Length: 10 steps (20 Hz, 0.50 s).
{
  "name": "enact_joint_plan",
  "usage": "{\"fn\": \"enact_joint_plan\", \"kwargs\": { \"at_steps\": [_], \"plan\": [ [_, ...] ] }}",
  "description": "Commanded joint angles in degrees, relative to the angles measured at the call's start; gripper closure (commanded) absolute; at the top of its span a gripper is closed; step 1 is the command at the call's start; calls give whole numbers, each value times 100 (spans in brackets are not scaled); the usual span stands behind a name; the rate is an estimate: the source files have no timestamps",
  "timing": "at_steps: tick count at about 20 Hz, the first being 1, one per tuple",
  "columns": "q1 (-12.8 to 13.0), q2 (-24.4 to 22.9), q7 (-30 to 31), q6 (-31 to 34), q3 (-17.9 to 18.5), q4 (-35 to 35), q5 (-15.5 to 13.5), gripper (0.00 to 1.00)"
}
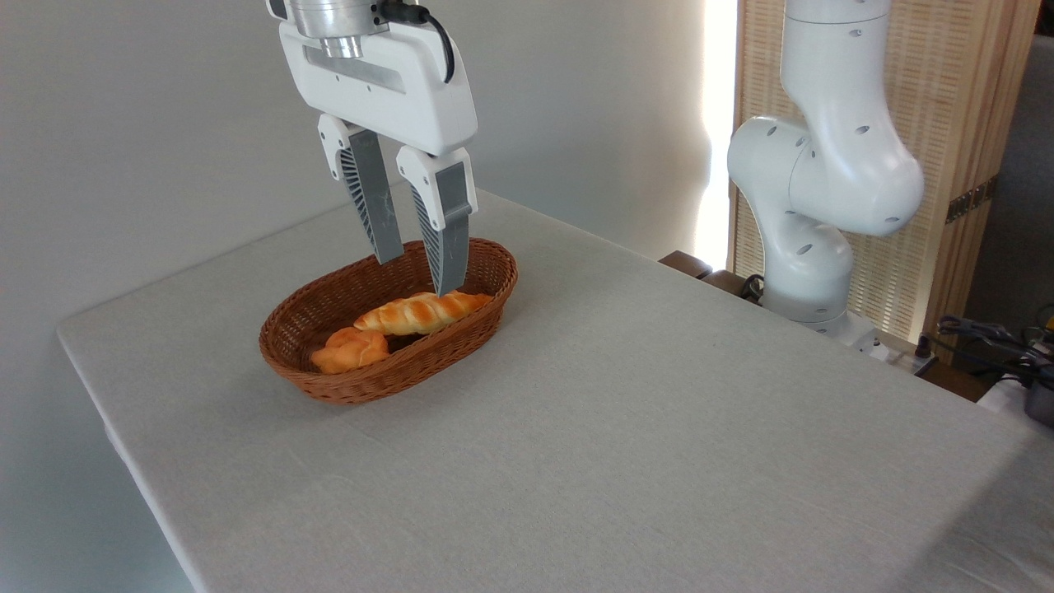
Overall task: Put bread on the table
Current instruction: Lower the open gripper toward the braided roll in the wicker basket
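Two baked items lie in the basket (329,306): the bread (422,312) and a small bun (350,349). Bread rests along the basket's right half, one pointed end at the right rim, the other end touching or just over the bun. Bun sits at the front-left end of the basket, against the wicker wall.

Basket stands on the table (659,428), toward the far left part of the cloth. Nothing else on the cloth in view.

Gripper (417,276) hangs over the basket, pointing straight down. Fingers spread, a clear gap between them. Right finger (445,231) is level with the left; in the picture its tip overlaps the bread's upper edge near the loaf's right third. Contact or above the loaf: cannot tell from this angle. Left finger tip is over the basket's far inside wall, apart from the loaf. Nothing is held between the fingers.

Bread not lifted; it lies flat in the basket.

Arm (832,165): base and lower links stand at the table's far right edge, white, in front of a slatted wooden screen (963,123). Cables (988,333) lie beyond the table's right corner. Wall behind is plain, with a bright strip of light beside the screen.
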<state>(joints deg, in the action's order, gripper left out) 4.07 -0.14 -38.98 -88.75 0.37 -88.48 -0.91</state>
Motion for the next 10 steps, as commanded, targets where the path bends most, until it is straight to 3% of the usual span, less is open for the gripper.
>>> {"fn": "enact_joint_plan", "kwargs": {
  "at_steps": [1,10],
  "plan": [
    [33,31,40,156,33,86,-6,0],
    [33,23,31,157,16,51,-59,0]
  ]
}}
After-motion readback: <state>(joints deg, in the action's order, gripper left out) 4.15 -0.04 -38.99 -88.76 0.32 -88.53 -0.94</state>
